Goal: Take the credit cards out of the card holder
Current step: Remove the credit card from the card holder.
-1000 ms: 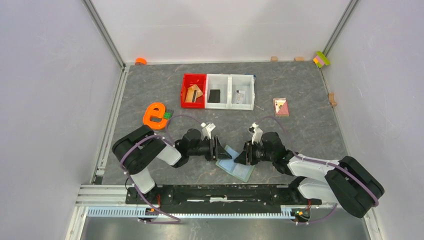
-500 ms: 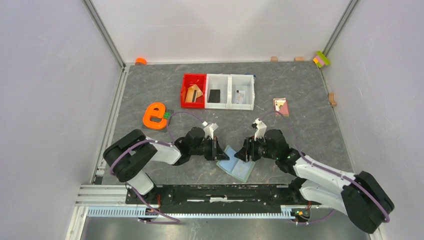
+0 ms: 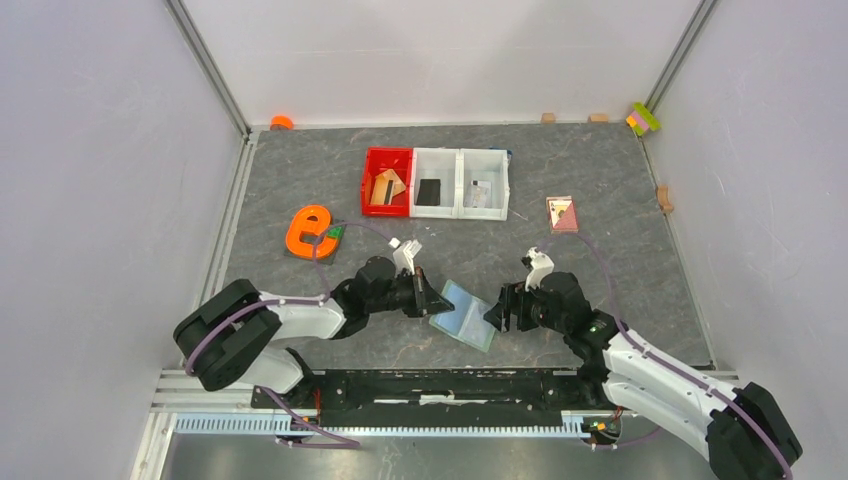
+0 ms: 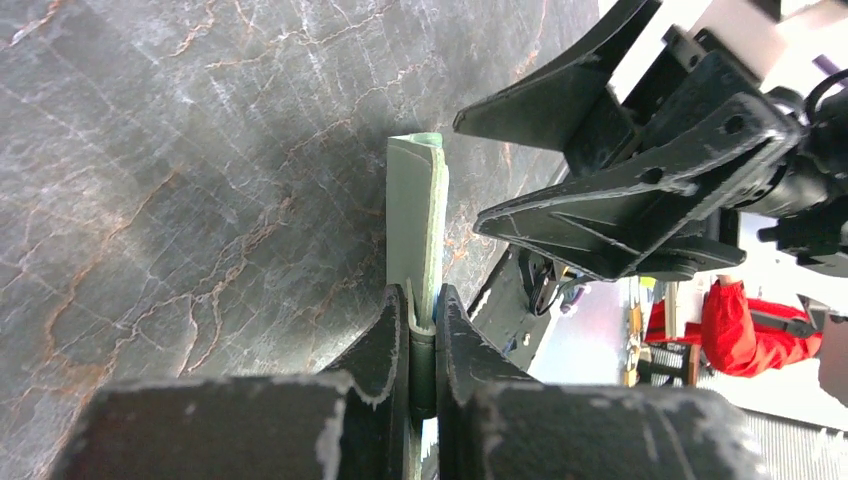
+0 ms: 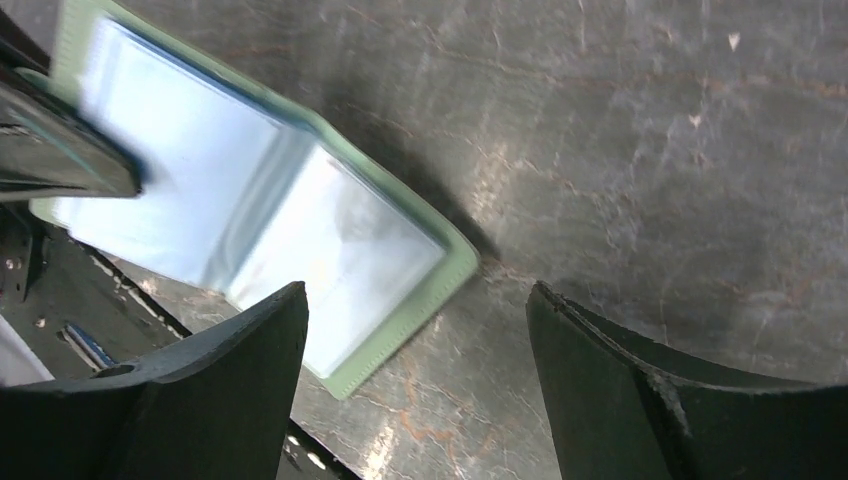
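Left gripper (image 3: pixel 432 300): it was shut hard on the left edge of the card holder (image 3: pixel 462 314), with the cover pinched between its fingers. I judged this was to pin the holder open and stop it sliding.
Right gripper (image 3: pixel 497 313): its fingers were spread wide with nothing between them. It hung just beside the holder's right corner without touching it, placed to reach a pocket if one needed emptying.
Holder's place: it was on the grey table (image 3: pixel 600 170), between the two grippers and near the front edge. A shadow under it suggested it was tipped up slightly.
Holder's look: it had a sage-green border and lay open with its pale blue clear pockets facing up. No card showed in them from the right wrist view.
Cards: a tan card (image 3: pixel 386 188) lay in the red bin (image 3: pixel 367 180), a dark card (image 3: pixel 429 191) in the middle bin (image 3: pixel 435 152) and a pale card (image 3: pixel 481 194) in the right-hand bin (image 3: pixel 503 180). All three were well apart from the holder.
Progress: the task looked done or nearly so.
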Tool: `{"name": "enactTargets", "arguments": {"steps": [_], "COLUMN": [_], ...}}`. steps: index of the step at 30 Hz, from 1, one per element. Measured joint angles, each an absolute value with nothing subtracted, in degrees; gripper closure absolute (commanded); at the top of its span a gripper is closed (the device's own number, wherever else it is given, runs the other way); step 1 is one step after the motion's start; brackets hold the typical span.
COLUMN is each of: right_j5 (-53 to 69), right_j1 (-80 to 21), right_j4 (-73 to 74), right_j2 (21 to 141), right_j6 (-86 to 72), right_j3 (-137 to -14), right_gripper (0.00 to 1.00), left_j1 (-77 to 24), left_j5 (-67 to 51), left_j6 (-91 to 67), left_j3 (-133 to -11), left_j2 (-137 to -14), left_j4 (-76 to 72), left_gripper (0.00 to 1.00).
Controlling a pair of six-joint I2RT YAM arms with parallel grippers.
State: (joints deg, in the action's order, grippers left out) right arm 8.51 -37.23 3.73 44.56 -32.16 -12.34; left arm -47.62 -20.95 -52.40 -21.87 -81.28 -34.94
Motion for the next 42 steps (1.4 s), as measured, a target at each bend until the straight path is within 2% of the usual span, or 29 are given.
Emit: {"name": "enactTargets", "arguments": {"steps": [11,19,23,31,38,42], "right_j5": [8.9,10.7,11.8,14.9,15.9,15.9], "right_j1": [-36.5,-36.2,-36.2,-36.2,-36.2,-36.1], "right_j4": [0.8,-2.7,-5.8,-14.6,-18.1,-18.8], "right_j2": [35.5,35.6,32.8,27.0,23.6,22.7], "right_j6": [-35.2,-36.2,-38.2,-42.7,-44.9,-45.5], "right_j3": [-7.8,-7.8,-7.8,-7.6,-7.6,-7.6], "right_gripper": [0.16,0.17,0.24,0.33,0.54,0.56], "left_j1": [-44.2,-43.3,-42.8,-42.7,-42.2,-42.2], "left_j5": [-20.0,-20.0,-20.0,-20.1,-20.0,-20.0], "left_j6": [-60.7,-64.2,-64.9,-67.9,-68.8,-68.8], "left_j3": [-15.1,-14.9,-14.9,-14.9,-15.0,-15.0], "left_j2": [-76.9,-68.7,-64.9,-60.6,-56.8,-56.4], "left_j4": [-44.7,-46.8,-45.9,-45.7,-45.5,-45.3], "left_gripper": [0.98,0.98,0.98,0.98,0.98,0.98]}}
